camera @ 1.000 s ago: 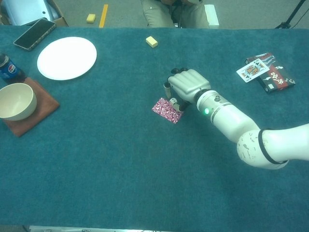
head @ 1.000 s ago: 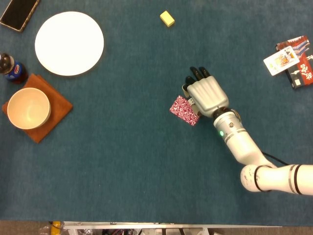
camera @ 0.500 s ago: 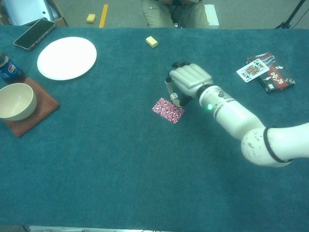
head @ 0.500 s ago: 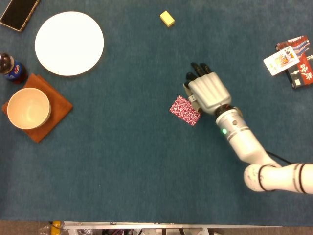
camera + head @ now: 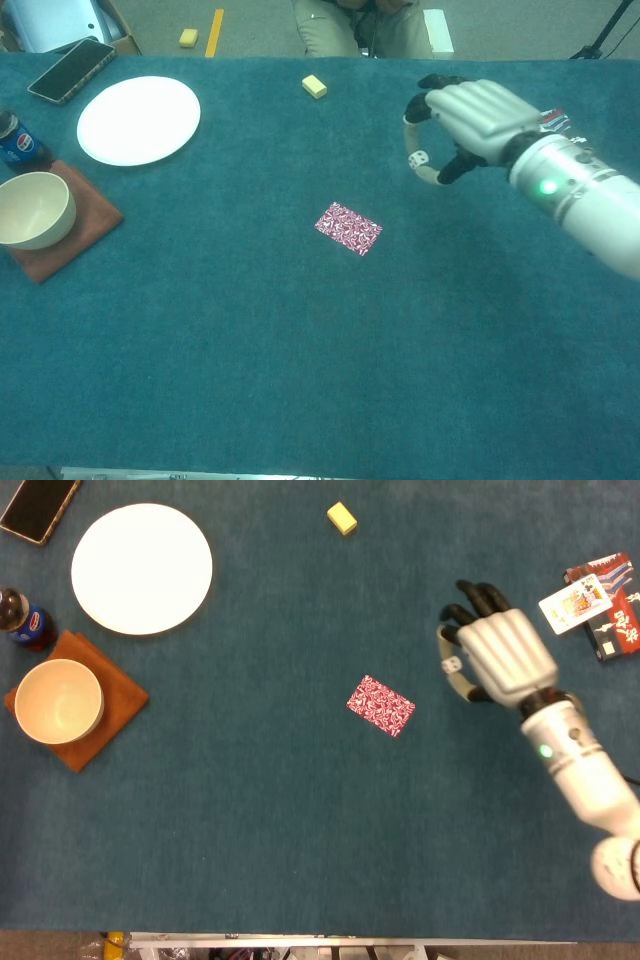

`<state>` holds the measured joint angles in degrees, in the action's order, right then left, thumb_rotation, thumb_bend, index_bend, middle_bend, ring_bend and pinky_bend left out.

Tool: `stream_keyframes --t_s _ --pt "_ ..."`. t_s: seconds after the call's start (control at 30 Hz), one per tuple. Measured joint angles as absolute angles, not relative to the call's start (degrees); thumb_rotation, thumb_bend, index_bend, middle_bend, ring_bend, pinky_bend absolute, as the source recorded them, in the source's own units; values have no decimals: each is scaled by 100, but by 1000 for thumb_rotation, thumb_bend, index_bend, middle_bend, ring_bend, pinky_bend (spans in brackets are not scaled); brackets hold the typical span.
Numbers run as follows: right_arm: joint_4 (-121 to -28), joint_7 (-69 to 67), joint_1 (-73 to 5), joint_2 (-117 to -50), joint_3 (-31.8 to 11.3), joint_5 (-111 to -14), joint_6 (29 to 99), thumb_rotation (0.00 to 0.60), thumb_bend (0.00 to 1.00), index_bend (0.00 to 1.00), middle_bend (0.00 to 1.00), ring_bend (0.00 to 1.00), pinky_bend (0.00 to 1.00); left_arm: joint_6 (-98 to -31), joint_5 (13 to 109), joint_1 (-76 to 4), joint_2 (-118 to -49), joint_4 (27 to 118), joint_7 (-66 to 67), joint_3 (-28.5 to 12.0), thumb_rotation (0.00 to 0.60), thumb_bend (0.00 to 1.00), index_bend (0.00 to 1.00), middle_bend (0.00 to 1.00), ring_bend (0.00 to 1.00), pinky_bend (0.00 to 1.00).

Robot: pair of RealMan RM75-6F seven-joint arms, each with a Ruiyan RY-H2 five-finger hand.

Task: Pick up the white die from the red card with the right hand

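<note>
The red patterned card (image 5: 380, 705) (image 5: 348, 228) lies flat near the middle of the blue table with nothing on it. My right hand (image 5: 498, 652) (image 5: 470, 122) is raised up and to the right of the card. It pinches the white die (image 5: 452, 665) (image 5: 417, 158) between thumb and a finger, clear of the table. My left hand shows in neither view.
A yellow block (image 5: 342, 518) lies at the far middle. A white plate (image 5: 141, 568), a phone (image 5: 38, 504), a cola bottle (image 5: 20, 616) and a bowl (image 5: 58, 700) on an orange cloth (image 5: 110, 720) stand at the left. Playing cards and their box (image 5: 600, 605) lie at the far right.
My right hand has lifted the die off the red card and carried it up and to the right. The card stays in place, now bare.
</note>
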<state>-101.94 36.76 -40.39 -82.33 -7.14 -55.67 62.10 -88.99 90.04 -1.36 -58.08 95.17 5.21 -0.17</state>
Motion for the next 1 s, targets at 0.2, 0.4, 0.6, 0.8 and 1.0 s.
stream_keyframes --t_s 0.2,0.4,0.6,0.8,1.0 --pt "-10354 3471 -3952 -8177 -678 -5896 6352 600 322 581 296 51 98 -8920 9045 -135 -5802 9586 583 -8 545 336 58 92 28 72" --pt "-9755 2586 -3850 -8588 -689 -6981 6669 600 320 383 267 51 99 -8979 8986 -71 -5772 9557 542 -2 549 337 58 92 28 72" --pt "-9277 2127 -3716 -8883 -680 -7510 6922 600 320 206 251 51 98 -8960 8982 -78 -5778 9528 524 -4 549 336 58 92 28 72" --pt "-9417 2235 -3639 -8754 -684 -7502 6906 600 320 195 248 51 98 -8931 9017 -109 -5790 9534 549 -7 550 337 58 92 28 72" --pt "-9650 2382 -3539 -8504 -661 -7416 6872 600 319 195 248 51 98 -8880 8987 -127 -5784 9553 564 -9 548 336 58 91 28 72"
